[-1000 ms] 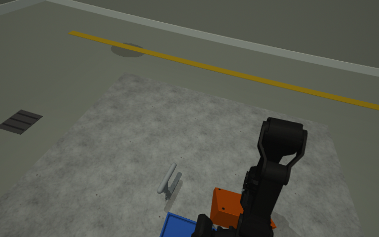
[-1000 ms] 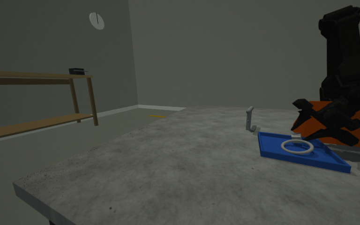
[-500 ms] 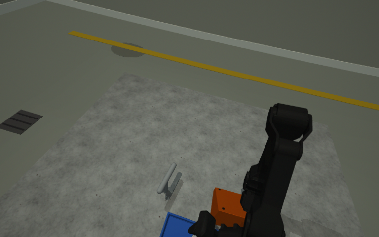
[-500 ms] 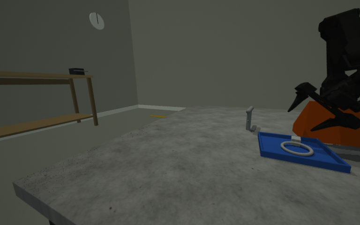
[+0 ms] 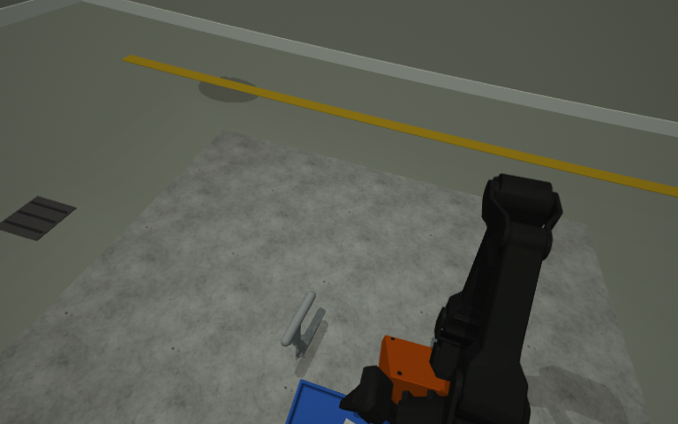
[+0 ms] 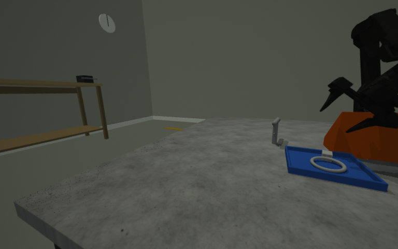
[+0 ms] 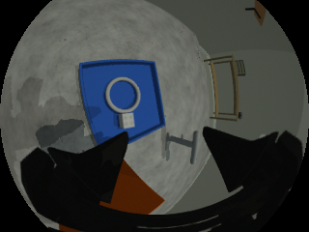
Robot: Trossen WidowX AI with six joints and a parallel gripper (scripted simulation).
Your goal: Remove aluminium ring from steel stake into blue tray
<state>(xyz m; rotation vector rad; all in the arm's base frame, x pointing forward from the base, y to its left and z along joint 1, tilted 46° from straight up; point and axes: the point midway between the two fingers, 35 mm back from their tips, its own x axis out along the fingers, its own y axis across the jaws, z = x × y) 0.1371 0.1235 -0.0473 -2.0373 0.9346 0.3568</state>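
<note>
The pale ring [image 6: 333, 171] [image 7: 107, 95] lies inside the blue tray [image 5: 311, 404] [image 6: 333, 178] [image 7: 145, 87], looking flat on its floor. Its whitish block-like tab [image 6: 327, 153] [image 7: 126, 120] is within the tray walls. The steel stake [image 5: 297, 320] [image 6: 275, 132] [image 7: 194, 147] stands upright beside the tray with its cross-bar on top and nothing around its foot. My gripper [image 6: 333, 121] [image 7: 166, 133] is wide open and empty, above and clear of the ring. In the top view the arm and the frame edge hide the ring and most of the tray.
An orange block [image 5: 413, 362] [image 6: 380, 144] [image 7: 137, 193] stands beside the tray, close beneath the arm and the lower finger. The grey table top [image 5: 227, 252] [image 6: 195, 191] carries the tray and stake. A wooden bench [image 6: 41, 82] stands away from the table.
</note>
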